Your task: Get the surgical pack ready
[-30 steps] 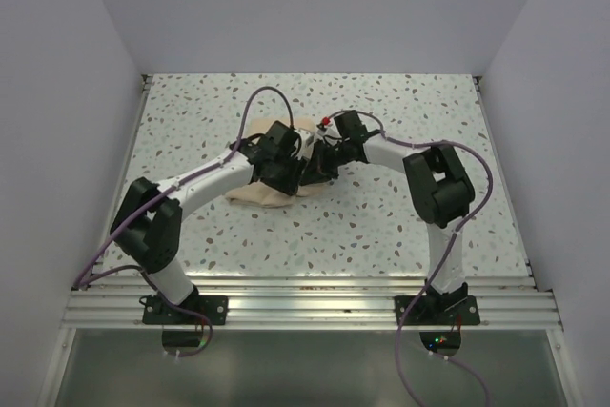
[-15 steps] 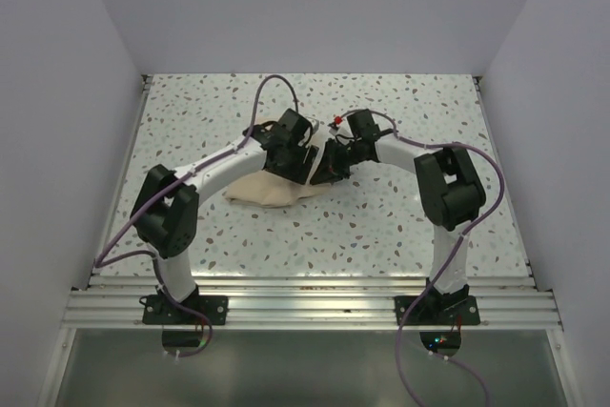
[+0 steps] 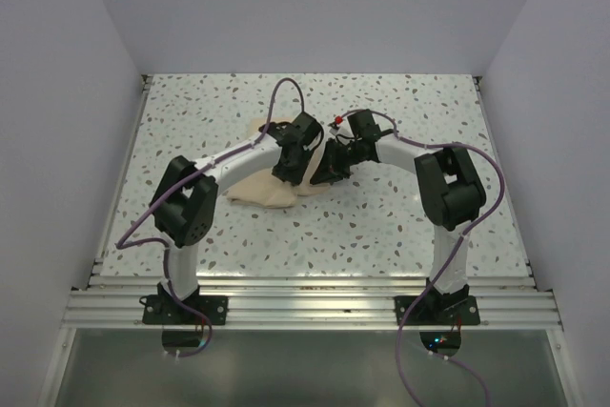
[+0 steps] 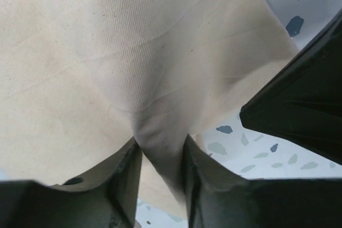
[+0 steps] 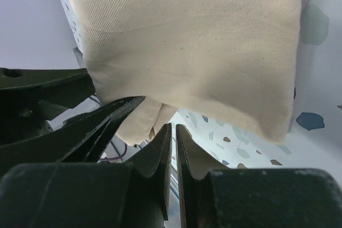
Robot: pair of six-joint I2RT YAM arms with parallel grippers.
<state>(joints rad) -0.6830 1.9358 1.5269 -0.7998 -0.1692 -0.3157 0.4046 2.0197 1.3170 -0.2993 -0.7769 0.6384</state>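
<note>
The tan cloth sheet [image 3: 255, 190] lies bunched on the speckled table, mid-left. My left gripper [image 3: 301, 165] is over its right part and is closing on a raised fold of the cloth [image 4: 133, 52]; its jaws [image 4: 160, 143] do not yet pinch that fold. My right gripper [image 3: 322, 172] sits right beside it, its dark body showing in the left wrist view [image 4: 299, 110]. Its jaws [image 5: 173, 127] are pressed almost together with nothing between them, just under the cloth's edge [image 5: 187, 41]. The tray, scissors, forceps, gauze and packet are hidden or out of view.
The speckled table [image 3: 410, 226] is enclosed by white walls on three sides. An aluminium rail [image 3: 305, 307] runs along the near edge at the arm bases. Purple cables loop over both arms.
My left arm has swung right, its gripper moving only a little and now closing on the cloth fold. My right arm shifted slightly and then stayed still.
</note>
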